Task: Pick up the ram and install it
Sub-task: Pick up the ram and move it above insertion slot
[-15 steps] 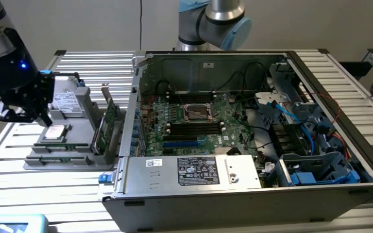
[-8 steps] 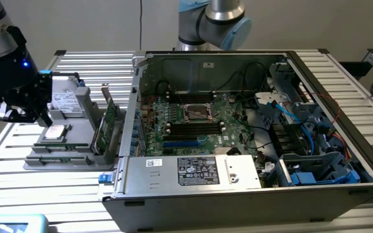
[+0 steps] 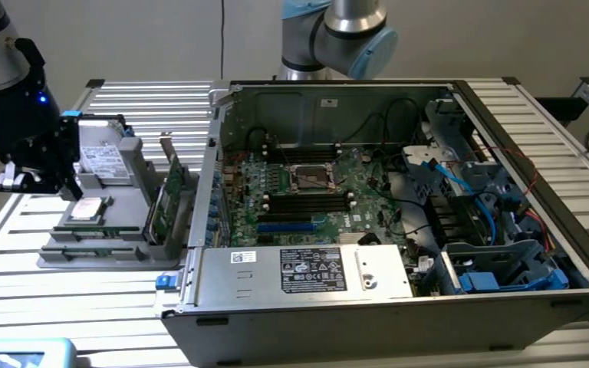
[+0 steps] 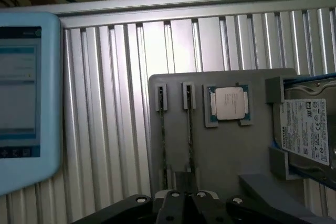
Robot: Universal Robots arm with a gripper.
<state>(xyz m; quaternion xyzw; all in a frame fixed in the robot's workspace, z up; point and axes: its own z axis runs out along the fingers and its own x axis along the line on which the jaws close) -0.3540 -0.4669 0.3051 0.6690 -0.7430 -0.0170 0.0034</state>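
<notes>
We see the gripper [image 4: 184, 198] shut, holding nothing, over the grey tray [image 4: 226, 156]. The ram [image 4: 190, 135] stands on edge in the tray, prob. right under the tips, beside a 2nd stick [image 4: 163, 135]. For a clean pick we'd square the jaws across its thin edge, mid-length.

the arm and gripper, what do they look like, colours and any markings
The arm is made of silver tube sections with pale blue caps on the joints. Its wrist end is black and carries a small glowing blue light. The gripper is black, built from angular link pieces with round silver bolt heads. No lettering can be made out on it.
</notes>
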